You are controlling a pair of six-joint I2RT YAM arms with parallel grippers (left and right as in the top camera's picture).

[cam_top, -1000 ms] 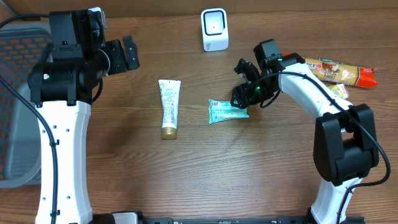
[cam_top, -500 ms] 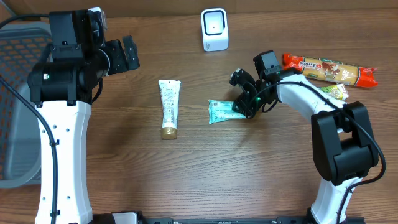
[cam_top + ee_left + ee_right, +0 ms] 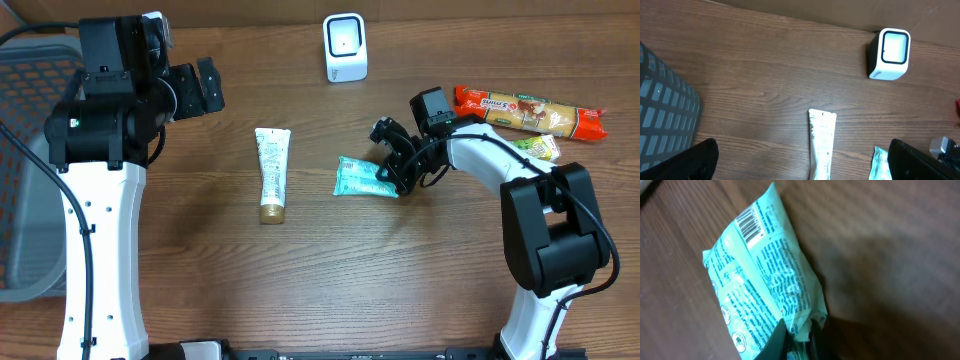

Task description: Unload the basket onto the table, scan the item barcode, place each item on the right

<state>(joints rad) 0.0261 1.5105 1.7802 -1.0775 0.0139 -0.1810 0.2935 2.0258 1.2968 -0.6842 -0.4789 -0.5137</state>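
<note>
One second on, the right gripper [image 3: 393, 172] has gone from part-open to clamped on the right edge of the teal packet [image 3: 360, 178], which lies mid-table below the scanner [image 3: 345, 47]. Lifting can likely follow. The left gripper [image 3: 205, 88] stands wide, empty.

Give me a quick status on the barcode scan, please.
Left end effector open, hovering. Right end effector shut on edge of teal packet, barcode showing. Nothing between packet and white scanner.

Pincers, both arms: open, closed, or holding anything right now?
Left pincer: open, holding nothing.
Right pincer: closed on the edge of the teal packet.
</note>
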